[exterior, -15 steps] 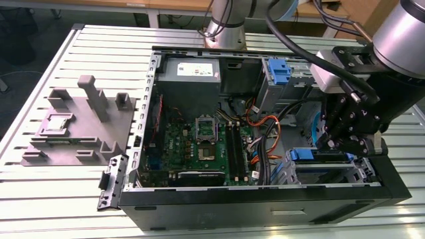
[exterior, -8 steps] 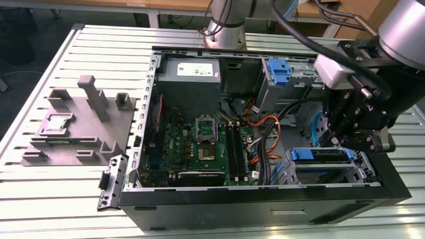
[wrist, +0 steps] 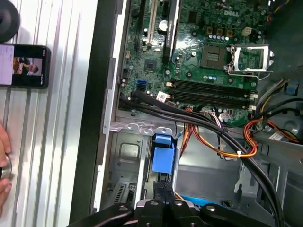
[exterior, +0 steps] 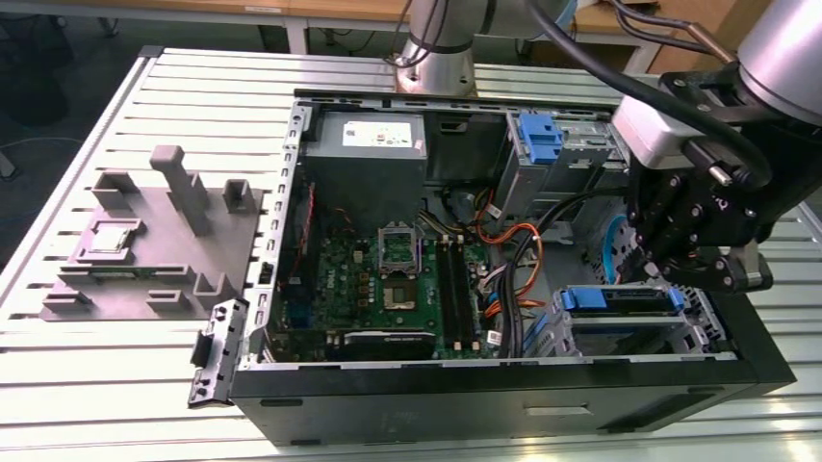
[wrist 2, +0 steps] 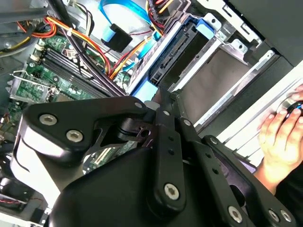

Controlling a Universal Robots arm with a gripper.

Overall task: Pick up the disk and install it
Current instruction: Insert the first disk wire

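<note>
The disk (exterior: 617, 299), edged in bright blue plastic, sits in the metal drive cage at the front corner of the open computer case (exterior: 514, 385), on the exterior view's right. My gripper (exterior: 677, 279) hangs just above it, fingers drawn together with nothing between them. In the second wrist view the gripper (wrist 2: 158, 94) tip ends right at the blue frame of the disk (wrist 2: 173, 54), whose dark connector edge faces the cables. In the first wrist view the disk (wrist: 163, 153) shows its blue tab just beyond the gripper (wrist: 163, 204).
Orange and black cables (exterior: 514, 260) run beside the cage. The motherboard (exterior: 385, 279), a grey power supply (exterior: 366, 144) and a blue bracket (exterior: 540, 135) fill the case. A grey fixture (exterior: 148, 241) sits on the slotted table. A person's hand (wrist 2: 279, 137) and a phone (wrist: 23, 66) lie beside the case.
</note>
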